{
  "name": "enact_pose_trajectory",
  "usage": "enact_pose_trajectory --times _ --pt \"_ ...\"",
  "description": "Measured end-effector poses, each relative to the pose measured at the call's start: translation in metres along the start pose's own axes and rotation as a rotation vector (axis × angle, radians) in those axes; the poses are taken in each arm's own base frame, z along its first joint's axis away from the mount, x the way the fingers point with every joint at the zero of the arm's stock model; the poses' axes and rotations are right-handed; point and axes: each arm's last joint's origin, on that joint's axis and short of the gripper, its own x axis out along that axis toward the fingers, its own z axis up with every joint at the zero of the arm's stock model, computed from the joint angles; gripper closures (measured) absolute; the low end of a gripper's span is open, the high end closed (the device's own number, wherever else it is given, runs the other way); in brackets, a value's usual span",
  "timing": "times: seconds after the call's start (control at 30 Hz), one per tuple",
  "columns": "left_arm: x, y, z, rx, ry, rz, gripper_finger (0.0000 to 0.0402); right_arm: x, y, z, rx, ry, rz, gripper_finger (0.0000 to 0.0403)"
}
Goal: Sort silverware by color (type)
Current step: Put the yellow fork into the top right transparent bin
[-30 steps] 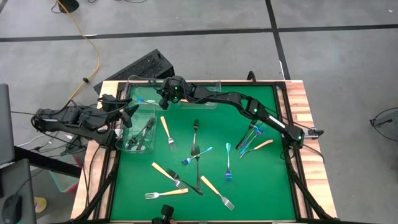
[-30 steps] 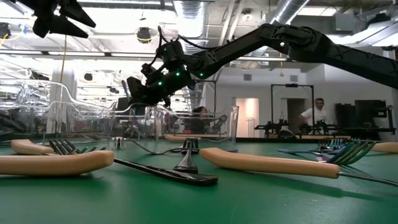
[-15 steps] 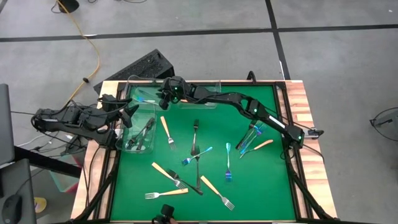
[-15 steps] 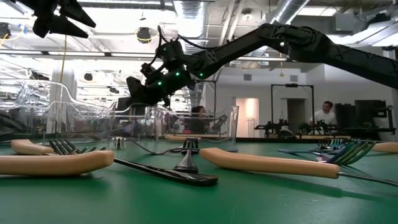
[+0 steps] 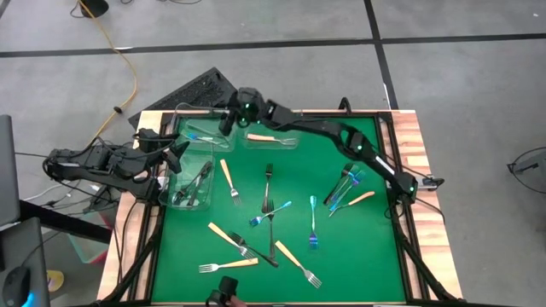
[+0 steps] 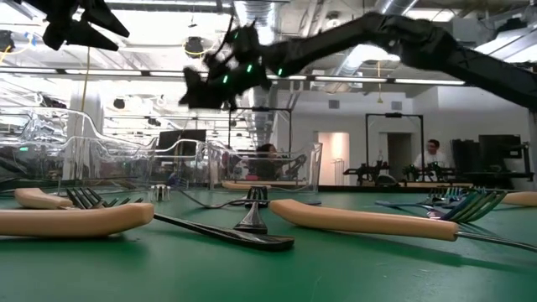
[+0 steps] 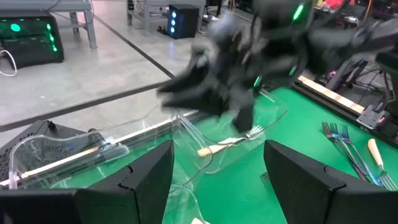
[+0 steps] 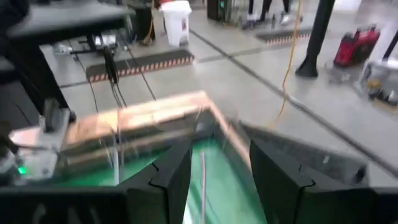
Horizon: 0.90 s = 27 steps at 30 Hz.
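Right hand (image 5: 229, 118) is raised over the far-left corner of the counter (image 5: 375, 256), above the clear bins; fingers apart, nothing between them. In the low view it hangs well above the bin rims, blurred. Directly under that area a blue fork (image 5: 200, 136) lies in the far-left bin (image 5: 182, 130), and a tan-handled fork (image 5: 263, 137) lies in the neighbouring far bin (image 5: 290, 142).

Left hand (image 5: 177, 153) sits at the left edge of the counter, beside the long side bin (image 5: 167, 193), fingers spread wide and empty. That side bin holds several dark forks (image 5: 194, 185).

Remaining silverware is loose on the green mat: a tan fork (image 5: 229, 181) and a dark fork (image 5: 268, 181) near the middle, a blue fork (image 5: 271, 212) crossing another dark one, a second blue fork (image 5: 312, 222) to its right, three tan forks (image 5: 230, 241) toward the near edge, and a mixed cluster (image 5: 348, 187) by the right arm's base, with one tan handle showing.

A person (image 6: 430, 156) is visible far back in the room.
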Motion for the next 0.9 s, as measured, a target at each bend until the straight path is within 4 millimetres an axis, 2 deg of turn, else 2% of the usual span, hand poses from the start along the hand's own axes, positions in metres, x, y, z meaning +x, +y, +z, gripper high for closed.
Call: enact_pose_trajectory --times 0.23,0.4,0.7,0.9 --pt "0.000 0.000 0.000 -0.002 0.000 0.000 0.0168 -0.045 0.006 0.057 -0.257 0.024 0.010 0.0220" --pt "0.000 0.000 0.000 -0.002 0.000 0.001 0.0168 -0.094 0.017 0.099 -0.461 0.086 0.088 0.0220" --pt "0.000 0.000 0.000 -0.002 0.001 -0.001 0.0168 -0.154 0.044 0.112 -0.496 0.334 0.286 0.0220" --pt "0.000 0.000 -0.001 0.007 0.017 -0.012 0.0168 -0.186 0.065 0.098 -0.438 0.610 0.367 0.0220"
